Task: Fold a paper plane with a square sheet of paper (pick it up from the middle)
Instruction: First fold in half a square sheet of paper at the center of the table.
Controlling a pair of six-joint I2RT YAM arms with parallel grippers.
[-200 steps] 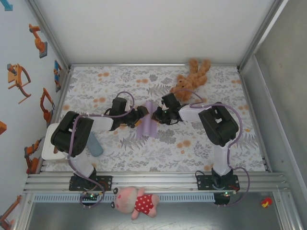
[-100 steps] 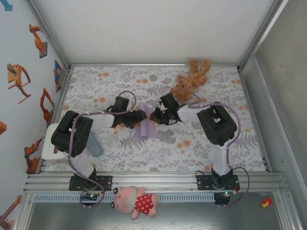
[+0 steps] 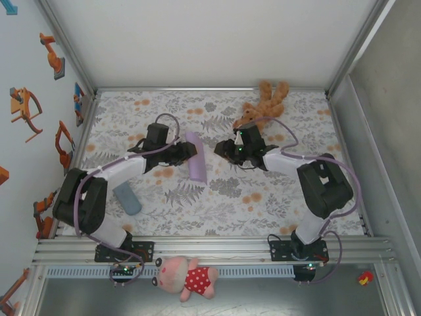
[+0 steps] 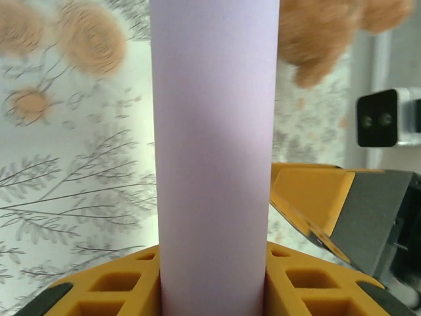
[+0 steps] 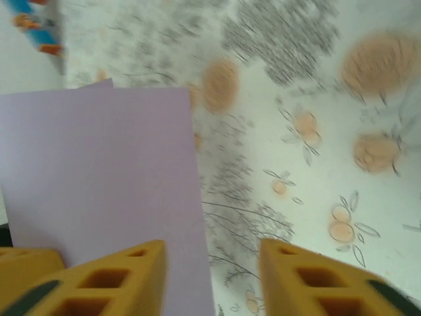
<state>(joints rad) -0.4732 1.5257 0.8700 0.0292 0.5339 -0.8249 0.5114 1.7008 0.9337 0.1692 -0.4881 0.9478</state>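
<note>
Lilac sheet of paper (image 3: 196, 161) is seen folded down to a narrow strip, sitting near the middle of the counter (image 3: 263, 197), a touch left of centre. It runs far-to-near, with the near end leaning slightly right. It's pinched by the left gripper (image 3: 187, 150), which is reached in from the left and clamped on the strip's left side. In the left wrist view the strip (image 4: 214, 131) runs straight up between the two yellow fingers (image 4: 105, 289), which are drawn in narrow against both its edges. The surface looks a bit bowed rather than dead flat. Whether the near end is resting on the counter can't be told.

The right gripper (image 3: 222, 149) is held just right of the strip and apart from it, jaws spread with nothing in them. One of its fingers is caught in the left wrist view too, right beside the strip. From the right wrist the paper (image 5: 99, 171) is seen off to the left, partly behind the left finger (image 5: 112, 283), with mostly bare floral counter showing in the gap.

A brown teddy bear (image 3: 263, 105) is lying at the far edge, beyond the right gripper. A grey-blue pad (image 3: 127, 197) is on the near left, well apart from the paper. A pink pig toy (image 3: 187, 275) is parked on the near rail between the arm bases.
</note>
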